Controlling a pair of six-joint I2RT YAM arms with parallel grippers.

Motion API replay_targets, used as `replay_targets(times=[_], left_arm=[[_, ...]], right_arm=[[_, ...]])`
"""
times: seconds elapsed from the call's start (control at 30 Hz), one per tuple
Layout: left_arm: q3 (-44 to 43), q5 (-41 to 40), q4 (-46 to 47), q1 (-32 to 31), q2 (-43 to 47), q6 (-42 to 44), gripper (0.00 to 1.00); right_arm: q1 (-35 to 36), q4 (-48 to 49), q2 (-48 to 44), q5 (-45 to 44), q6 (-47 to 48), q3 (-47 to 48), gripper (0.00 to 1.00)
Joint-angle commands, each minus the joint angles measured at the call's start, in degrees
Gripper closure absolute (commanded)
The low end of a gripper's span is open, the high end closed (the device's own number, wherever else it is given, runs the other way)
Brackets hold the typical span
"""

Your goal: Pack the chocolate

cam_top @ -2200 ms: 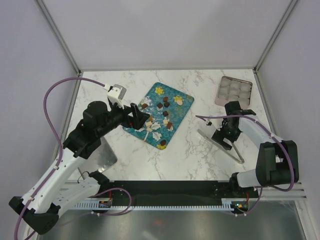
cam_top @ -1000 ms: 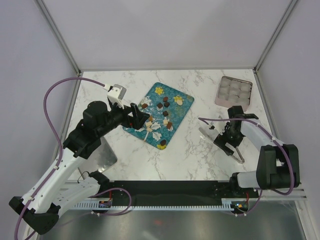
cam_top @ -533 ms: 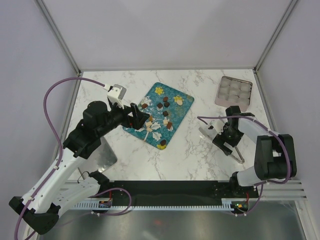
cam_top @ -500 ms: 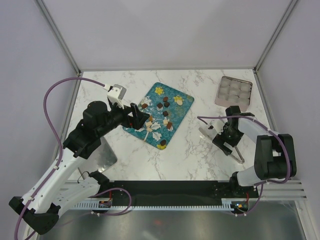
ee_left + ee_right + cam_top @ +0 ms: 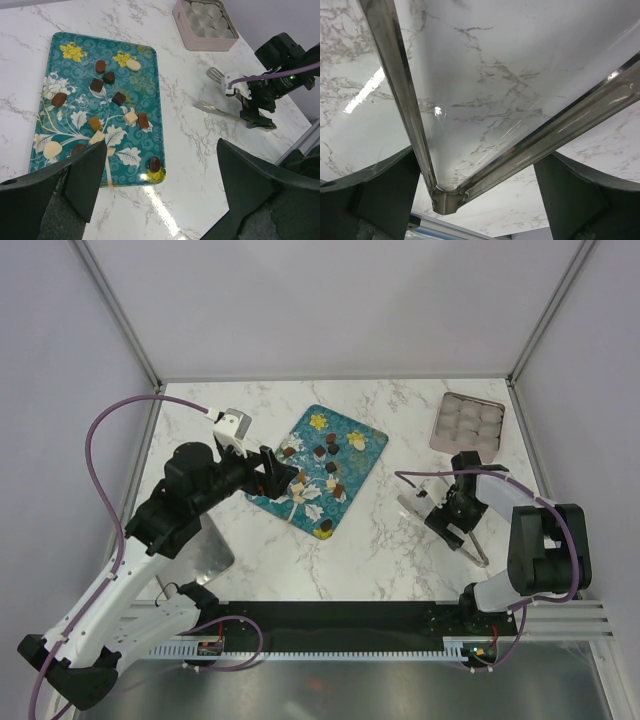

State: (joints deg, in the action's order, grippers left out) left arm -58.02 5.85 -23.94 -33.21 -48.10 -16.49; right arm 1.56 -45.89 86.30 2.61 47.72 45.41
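Note:
Several small chocolates (image 5: 331,466), dark brown and some tan, lie scattered on the teal flower-printed tray (image 5: 365,450). They also show in the left wrist view (image 5: 118,98) on the tray (image 5: 145,75). My left gripper (image 5: 276,472) is open and empty above the tray's left edge; it also shows in the left wrist view (image 5: 165,192). My right gripper (image 5: 452,520) is open, low over the metal tongs (image 5: 474,546) on the table. In the right wrist view the gripper (image 5: 477,200) straddles the hinge end of the tongs (image 5: 445,197).
A pink tin (image 5: 467,421) with white cups sits at the back right, also in the left wrist view (image 5: 205,20). A flat silver sheet (image 5: 208,552) lies under my left arm. The tongs (image 5: 220,112) lie right of the tray.
My right gripper has come down toward the near end of the tongs and settled there. The left arm, tray and chocolates have not moved.

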Motion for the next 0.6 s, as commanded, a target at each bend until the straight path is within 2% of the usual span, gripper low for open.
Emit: replay_targets(times=[0.0,0.03,0.17,0.3,0.57], left_arm=[[-0.78,-0.92,1.09,0.25,0.90,2.52,0.02],[-0.78,-0.92,1.09,0.25,0.81,2.52,0.02],[-0.78,-0.92,1.18,0.25,0.90,2.52,0.02],[-0.78,-0.84,1.18,0.25,0.90,2.43,0.02],[-0.78,-0.22,1.18,0.25,0.20,2.08,0.02]], right_arm=[[-0.95,3.26,0.36,0.03,0.17,-0.76,0.04],[-1.12,3.09,0.36,-0.06,0.09,-0.50,0.06],[-1.21,2.74,0.45,0.37,-0.70,2.83,0.30],[-1.21,2.82,-0.52,1.78,-1.93,9.06,0.34],[-1.04,5.10,-4.03,10.03,-6.14,15.93,0.43]])
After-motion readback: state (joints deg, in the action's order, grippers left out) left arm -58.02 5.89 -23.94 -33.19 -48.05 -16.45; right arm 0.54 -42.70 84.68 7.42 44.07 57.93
